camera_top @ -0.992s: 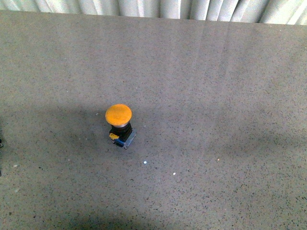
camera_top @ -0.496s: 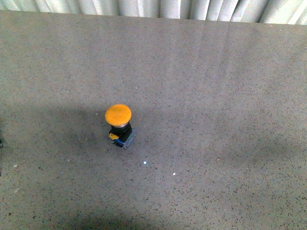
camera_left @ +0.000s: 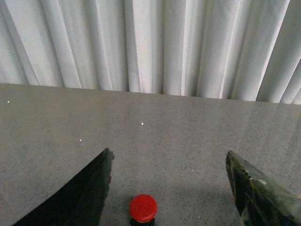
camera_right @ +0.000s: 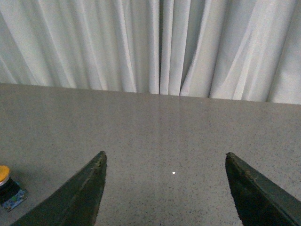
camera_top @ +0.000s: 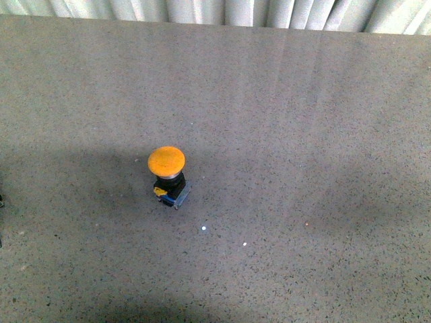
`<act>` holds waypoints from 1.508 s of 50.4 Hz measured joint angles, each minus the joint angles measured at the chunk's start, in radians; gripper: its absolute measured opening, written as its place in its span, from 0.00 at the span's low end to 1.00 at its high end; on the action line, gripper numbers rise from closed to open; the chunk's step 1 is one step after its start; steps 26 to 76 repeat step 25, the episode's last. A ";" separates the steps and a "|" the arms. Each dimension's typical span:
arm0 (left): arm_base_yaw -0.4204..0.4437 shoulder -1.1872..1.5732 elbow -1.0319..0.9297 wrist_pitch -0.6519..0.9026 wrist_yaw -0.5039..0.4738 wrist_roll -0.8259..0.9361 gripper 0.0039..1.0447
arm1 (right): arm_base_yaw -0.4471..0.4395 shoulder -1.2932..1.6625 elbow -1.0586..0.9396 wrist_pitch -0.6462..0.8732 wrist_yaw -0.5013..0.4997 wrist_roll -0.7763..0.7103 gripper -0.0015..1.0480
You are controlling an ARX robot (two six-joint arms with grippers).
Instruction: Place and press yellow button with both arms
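Yellow button (camera_top: 168, 175): one unit, standing upright on the grey speckled table (camera_top: 303, 121). Orange-yellow domed cap on top, black collar beneath, blue-grey square base with a small yellow tab on its near-left corner. Nothing touches it. In the front view neither arm reaches it; only a sliver of dark hardware shows at the far left edge, too little to identify.

Left gripper (camera_left: 169, 188): jaws spread wide, nothing held. Two dark fingers (camera_left: 80, 193) frame the wrist view. A separate red button (camera_left: 143, 208) sits on the table between the two fingers, slightly nearer one than the other, ahead of the tips and clear of both. Its cap is red, and only the cap and a hint of the collar show at the picture's edge.

Right gripper (camera_right: 164, 188): jaws likewise spread wide, empty. The yellow button (camera_right: 7, 186) lies outside the span of the fingers (camera_right: 254, 193), off beyond one of them and well apart from the other; cap, collar and blue base are partly cut by the picture's edge.

White pleated curtain (camera_right: 160, 42): hangs along the far edge of the table, beyond both grippers.

Two tiny white specks (camera_top: 203, 229) on the table just beside the yellow button's base.
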 joint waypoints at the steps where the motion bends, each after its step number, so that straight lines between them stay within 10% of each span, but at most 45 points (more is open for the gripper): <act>1: 0.000 0.000 0.000 0.000 0.000 0.000 0.79 | 0.000 0.000 0.000 0.000 0.000 0.000 0.77; 6: 0.000 0.000 0.000 0.000 0.000 0.001 0.92 | 0.000 0.000 0.000 0.000 0.000 0.000 0.93; 76: 0.000 0.000 0.000 0.000 0.000 0.000 0.91 | 0.000 0.000 0.000 0.000 0.000 0.000 0.91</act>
